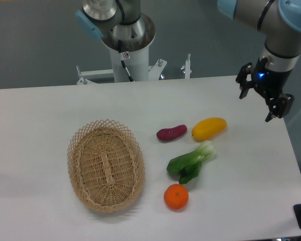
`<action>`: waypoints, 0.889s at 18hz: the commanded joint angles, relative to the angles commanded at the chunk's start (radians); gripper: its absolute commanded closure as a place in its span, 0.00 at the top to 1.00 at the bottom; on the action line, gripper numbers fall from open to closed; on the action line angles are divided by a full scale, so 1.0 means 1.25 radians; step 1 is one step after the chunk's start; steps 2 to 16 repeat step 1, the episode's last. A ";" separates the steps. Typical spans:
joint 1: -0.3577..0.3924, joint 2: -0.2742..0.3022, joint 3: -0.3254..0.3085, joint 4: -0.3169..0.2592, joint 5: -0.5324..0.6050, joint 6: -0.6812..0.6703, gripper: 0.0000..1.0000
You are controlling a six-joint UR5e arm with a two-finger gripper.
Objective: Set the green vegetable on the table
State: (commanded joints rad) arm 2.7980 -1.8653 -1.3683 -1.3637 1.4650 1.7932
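No readable text, labels or numbers are seen.

No lettering, brand mark, digit or sign can be made out on any surface in the camera view; whatever markings may be carried by the equipment are too small or blurred to be read.

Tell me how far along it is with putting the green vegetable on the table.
Looks done: the green vegetable lies flat on the table, outside the basket. The gripper hangs open and empty, well clear, to the right. Nothing visibly remains.
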 joint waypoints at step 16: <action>-0.002 0.000 -0.002 0.000 -0.001 -0.001 1.00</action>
